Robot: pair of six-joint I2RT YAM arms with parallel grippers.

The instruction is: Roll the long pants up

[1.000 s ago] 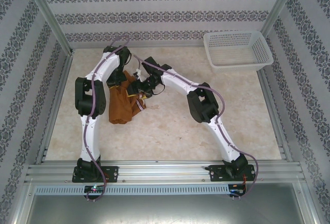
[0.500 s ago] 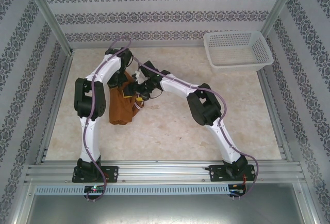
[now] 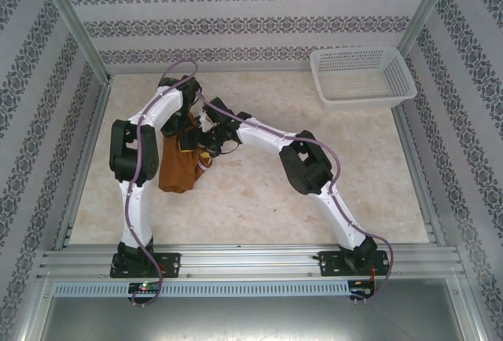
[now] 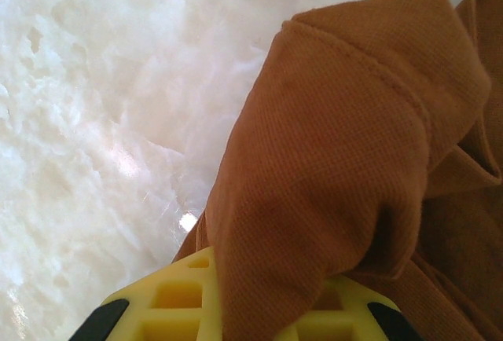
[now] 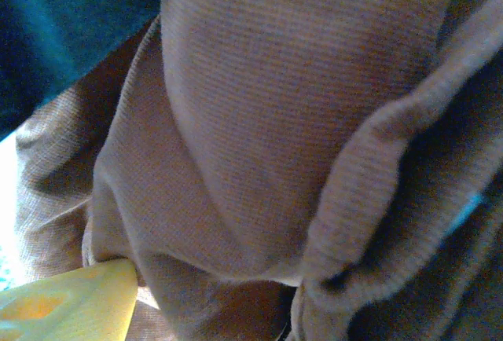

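Observation:
The long pants [image 3: 177,170] are a rust-brown bunched strip on the left half of the table, their far end lifted between the two wrists. My left gripper [image 3: 183,126] is over that far end. In the left wrist view its yellow fingers [image 4: 169,302] are shut on a thick fold of the pants [image 4: 338,144], which stands up from the pale table. My right gripper [image 3: 207,138] presses in from the right. In the right wrist view a yellow finger [image 5: 71,309] shows at the lower left, with pants cloth [image 5: 259,121] draped tight over the jaws, which are still open.
A white slotted basket [image 3: 361,78] stands at the far right corner of the marble-patterned table [image 3: 259,199]. Metal frame posts and patterned walls enclose the table on three sides. The arms' bases sit on the near rail [image 3: 251,262].
The right gripper has shifted slightly left and slightly nearer. The pants bundle has been dragged a little to the left and has drawn in narrower.

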